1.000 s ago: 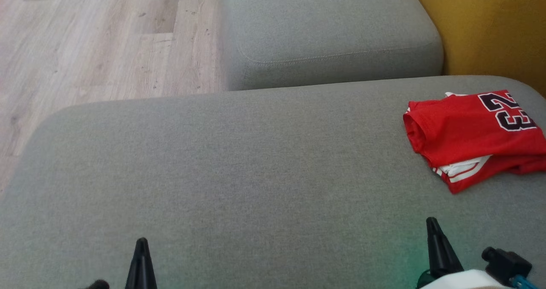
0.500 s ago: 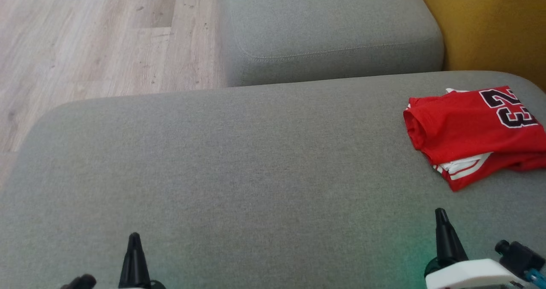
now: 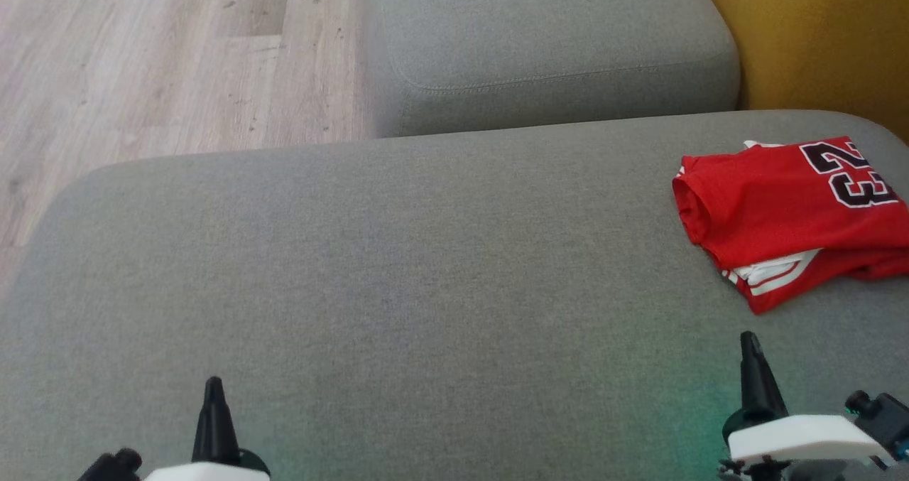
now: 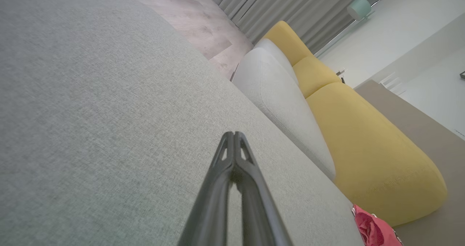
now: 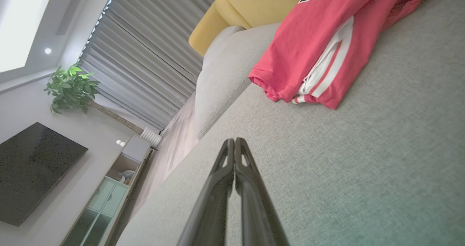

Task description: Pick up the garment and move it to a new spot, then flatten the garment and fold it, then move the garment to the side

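The garment (image 3: 788, 218) is a red jersey with white stripes and a dark "23", lying folded at the right side of the grey sofa seat (image 3: 426, 268). It also shows in the right wrist view (image 5: 327, 46) and as a red corner in the left wrist view (image 4: 372, 229). My right gripper (image 3: 750, 342) is shut and empty, hovering over the seat just in front of the garment, apart from it; its closed tips (image 5: 234, 141) point past the jersey's near edge. My left gripper (image 3: 213, 385) is shut and empty at the lower left, far from the garment (image 4: 234, 135).
A second grey cushion (image 3: 547, 47) lies behind the seat, with a yellow cushion (image 3: 817, 40) at the back right. Wooden floor (image 3: 142, 62) runs along the left. The right wrist view shows a dark screen (image 5: 32, 169), a cabinet and a plant across the room.
The head camera has tilted, so the whole scene sits slightly higher. Both grippers reach a little further up the view, staying shut. The garment has not moved on the seat.
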Tool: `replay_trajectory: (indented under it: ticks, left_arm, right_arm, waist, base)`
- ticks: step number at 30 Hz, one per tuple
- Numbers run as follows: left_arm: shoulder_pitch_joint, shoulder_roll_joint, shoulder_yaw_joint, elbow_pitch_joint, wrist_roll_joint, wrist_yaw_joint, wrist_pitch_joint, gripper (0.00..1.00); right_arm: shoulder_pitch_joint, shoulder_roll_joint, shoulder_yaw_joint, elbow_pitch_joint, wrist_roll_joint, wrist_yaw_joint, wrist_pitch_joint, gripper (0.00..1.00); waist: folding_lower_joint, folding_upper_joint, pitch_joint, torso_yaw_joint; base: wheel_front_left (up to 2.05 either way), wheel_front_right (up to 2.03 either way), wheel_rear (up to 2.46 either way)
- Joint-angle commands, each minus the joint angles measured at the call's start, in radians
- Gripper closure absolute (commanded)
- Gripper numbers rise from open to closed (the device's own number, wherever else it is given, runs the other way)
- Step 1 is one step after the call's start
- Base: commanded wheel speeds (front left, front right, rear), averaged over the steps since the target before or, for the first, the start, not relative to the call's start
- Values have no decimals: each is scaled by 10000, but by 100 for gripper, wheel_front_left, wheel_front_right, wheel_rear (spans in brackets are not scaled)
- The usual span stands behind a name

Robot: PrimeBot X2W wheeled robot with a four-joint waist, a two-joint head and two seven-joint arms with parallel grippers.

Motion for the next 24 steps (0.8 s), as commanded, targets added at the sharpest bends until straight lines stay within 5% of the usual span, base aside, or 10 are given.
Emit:
replay_trajectory:
  ticks: [1, 24]
  left_arm:
    - [-688, 139, 331, -228, -408, -138, 65, 100]
    - [-1354, 144, 819, 34, -3137, -475, 717, 100]
  right_arm:
    - [-611, -213, 21, -362, 438, -3, 89, 100]
    - [-1148, -234, -370, -394, 3251, -5, 745, 100]
  waist:
    - [-1, 0, 26, -4]
    - [-1, 0, 284, -41]
  base:
    - [0, 0, 0]
    - [0, 0, 0]
